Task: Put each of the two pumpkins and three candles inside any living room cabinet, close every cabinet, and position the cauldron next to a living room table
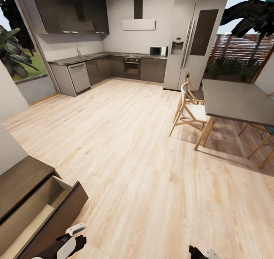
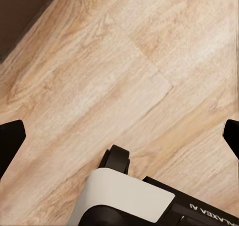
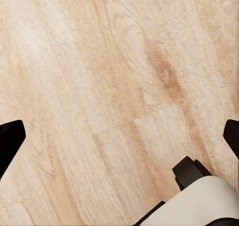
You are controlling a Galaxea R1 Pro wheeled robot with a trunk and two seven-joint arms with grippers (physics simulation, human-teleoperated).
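- Left gripper (image 2: 119,136): held low over wood floor (image 1: 144,175), jaws spread wide, empty.
- Right gripper (image 3: 119,136): same pose, jaws spread, empty.
- Cabinet (image 1: 23,183): at 8 o'clock in head view, w/ drawer (image 1: 42,213) pulled out.

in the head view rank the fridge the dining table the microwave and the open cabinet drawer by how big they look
1. Fridge, dining table and open cabinet drawer: all look large and similar; the drawer is nearest and cut off by the frame, so I won't rank them.
2. Microwave, clearly smallest, though farthest away.

Left gripper (image 2: 119,136) jaws spread wide, empty, right gripper (image 3: 119,136) likewise, both arms low
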